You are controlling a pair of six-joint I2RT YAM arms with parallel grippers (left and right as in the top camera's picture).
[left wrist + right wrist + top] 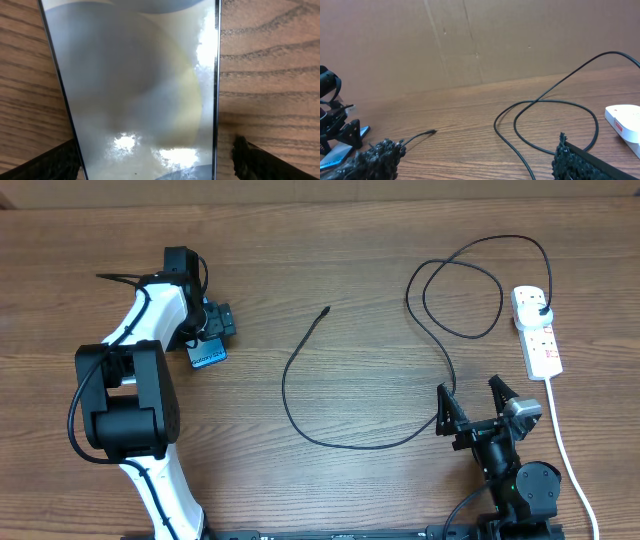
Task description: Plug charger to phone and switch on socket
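Left gripper (150, 162) is released, its fingers (252, 160) flanking the phone (140, 85). The phone lies flat at the far left of the table (330, 240). Right gripper (472, 402) is spread wide and empty, well above the charger (284, 388) cable. The connector tip lies mid-table, well apart from the phone. The plug sits in the socket (537, 332) at the right.

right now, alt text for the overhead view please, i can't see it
The left gripper sits over the blue-screened phone at upper left of a wooden table; the charger cable lies loose across the middle, its tip free. Its plug is in the white socket at right, and the right gripper is open.
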